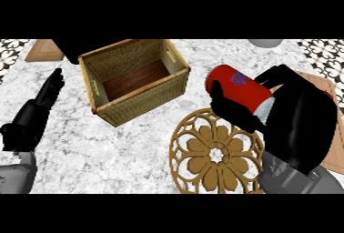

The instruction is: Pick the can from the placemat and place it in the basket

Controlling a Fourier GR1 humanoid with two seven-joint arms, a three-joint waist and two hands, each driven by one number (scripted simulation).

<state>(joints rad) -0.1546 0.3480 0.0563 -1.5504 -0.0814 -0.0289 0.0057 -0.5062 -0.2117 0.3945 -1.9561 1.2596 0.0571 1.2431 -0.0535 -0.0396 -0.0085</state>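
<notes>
**A:** Two robot hands are seen over the marbled worktop [134, 145]. Where is the can [238, 88] being kept?

**B:** It's held up off the worktop, tilted, just right of the basket [134, 79] and above the far edge of the round placemat [215, 154]. The right robot hand [269, 113] is curled around it, thumb across the red side.

**A:** And the left robot hand [37, 111]?

**B:** Well left of the basket, fingers kept straight, nothing held. The basket's wooden floor can be seen through its open top.
</notes>
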